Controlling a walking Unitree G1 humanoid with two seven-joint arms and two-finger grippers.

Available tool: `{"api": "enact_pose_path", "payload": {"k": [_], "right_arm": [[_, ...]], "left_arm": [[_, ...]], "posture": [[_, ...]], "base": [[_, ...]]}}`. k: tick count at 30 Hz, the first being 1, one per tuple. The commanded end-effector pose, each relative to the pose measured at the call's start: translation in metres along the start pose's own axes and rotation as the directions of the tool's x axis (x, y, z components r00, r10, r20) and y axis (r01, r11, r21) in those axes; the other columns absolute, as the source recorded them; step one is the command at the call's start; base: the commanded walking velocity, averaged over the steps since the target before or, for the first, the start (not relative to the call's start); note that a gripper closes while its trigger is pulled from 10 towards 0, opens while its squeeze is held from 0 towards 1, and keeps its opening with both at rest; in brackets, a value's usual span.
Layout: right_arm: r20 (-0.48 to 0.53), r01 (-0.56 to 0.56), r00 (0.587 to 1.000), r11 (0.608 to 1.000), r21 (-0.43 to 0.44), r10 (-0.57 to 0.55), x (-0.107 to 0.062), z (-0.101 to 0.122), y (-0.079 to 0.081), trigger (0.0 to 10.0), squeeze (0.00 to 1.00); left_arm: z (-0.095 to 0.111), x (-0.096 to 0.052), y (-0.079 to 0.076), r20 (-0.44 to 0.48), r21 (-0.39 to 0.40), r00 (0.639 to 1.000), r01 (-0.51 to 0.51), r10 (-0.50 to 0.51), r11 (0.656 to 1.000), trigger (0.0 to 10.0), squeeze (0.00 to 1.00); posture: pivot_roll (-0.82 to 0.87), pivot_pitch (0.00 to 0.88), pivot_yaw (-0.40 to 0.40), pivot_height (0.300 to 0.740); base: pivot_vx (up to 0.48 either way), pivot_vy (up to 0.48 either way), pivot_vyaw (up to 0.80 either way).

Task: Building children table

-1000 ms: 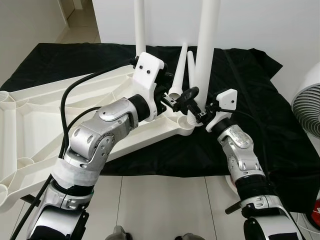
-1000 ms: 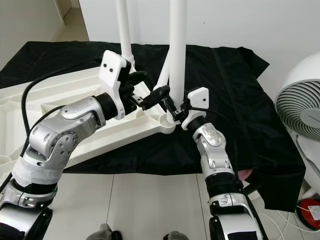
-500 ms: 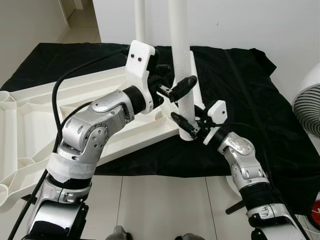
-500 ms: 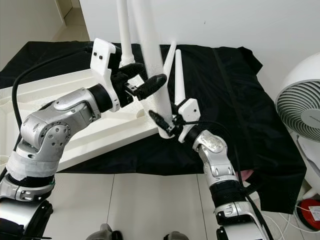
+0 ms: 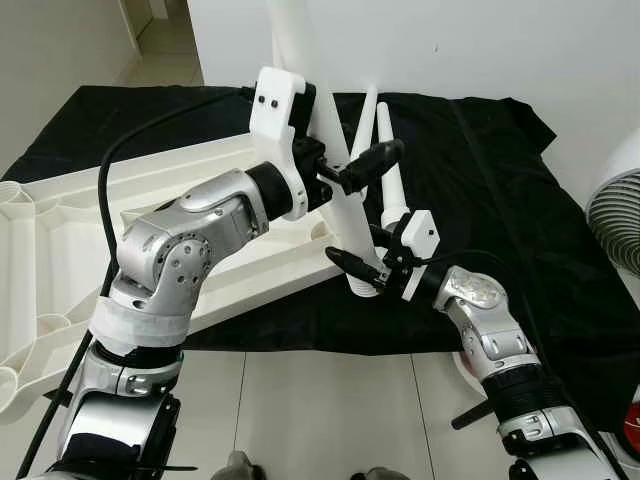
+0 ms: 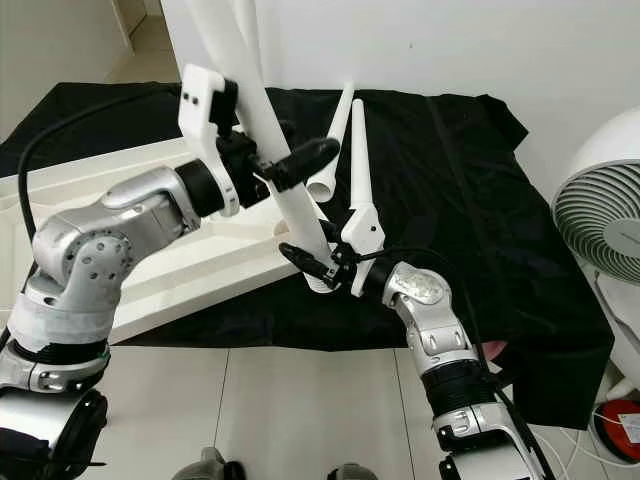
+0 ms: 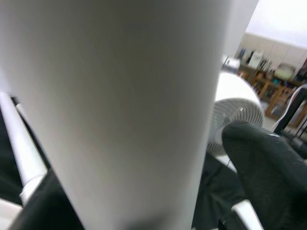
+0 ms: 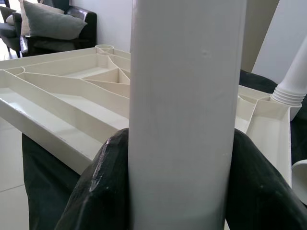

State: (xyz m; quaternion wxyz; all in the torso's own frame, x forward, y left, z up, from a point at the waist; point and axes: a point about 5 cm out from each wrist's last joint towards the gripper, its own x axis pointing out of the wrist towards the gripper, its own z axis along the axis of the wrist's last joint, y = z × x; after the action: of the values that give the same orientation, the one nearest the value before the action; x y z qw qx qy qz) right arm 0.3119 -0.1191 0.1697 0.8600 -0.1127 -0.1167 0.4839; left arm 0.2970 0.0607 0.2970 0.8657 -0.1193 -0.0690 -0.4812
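White plastic table leg point(image 5: 335, 190), upright over the corner socket a second ago, now leans, its threaded foot pulled off the tabletop point(image 5: 60, 240) toward the robot. The right gripper point(image 6: 318, 265) pinches its lower end; the left gripper point(image 5: 345, 172) is open around it higher. Seating the leg likely needs realigning; two spare legs point(image 6: 345, 130) lie beyond.
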Motion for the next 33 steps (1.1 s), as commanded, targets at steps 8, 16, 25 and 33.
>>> {"api": "enact_pose_path", "payload": {"k": [8,16,25,33], "right_arm": [[0.001,-0.017,1.000,1.000,-0.002,0.017,0.000,0.005,-0.002,10.0,0.00],[0.001,0.005,1.000,1.000,0.001,-0.005,0.001,0.006,-0.005,10.0,0.00],[-0.015,0.092,0.996,0.995,0.047,-0.091,0.008,0.007,-0.011,10.0,1.00],[-0.036,0.206,0.978,0.979,0.007,-0.205,0.027,0.014,-0.008,10.0,1.00]], "left_arm": [[0.008,-0.001,-0.006,0.030,-0.038,0.991,0.133,-0.132,0.990,0.0,0.00],[0.010,0.000,-0.006,0.027,-0.061,0.991,0.129,-0.128,0.990,2.4,0.00],[0.012,0.007,0.009,0.003,-0.070,0.999,-0.043,0.043,0.997,10.0,0.00],[0.020,0.018,0.011,-0.019,0.015,0.983,-0.184,0.184,0.983,10.0,0.00]], "posture": [[-0.07,0.063,0.040,0.740],[-0.07,0.063,0.040,0.740],[-0.07,0.065,0.038,0.740],[-0.07,0.067,0.037,0.740]], "base": [[0.000,0.000,0.00],[0.000,0.000,0.00],[0.000,0.000,0.00],[0.000,0.000,0.00]]}}
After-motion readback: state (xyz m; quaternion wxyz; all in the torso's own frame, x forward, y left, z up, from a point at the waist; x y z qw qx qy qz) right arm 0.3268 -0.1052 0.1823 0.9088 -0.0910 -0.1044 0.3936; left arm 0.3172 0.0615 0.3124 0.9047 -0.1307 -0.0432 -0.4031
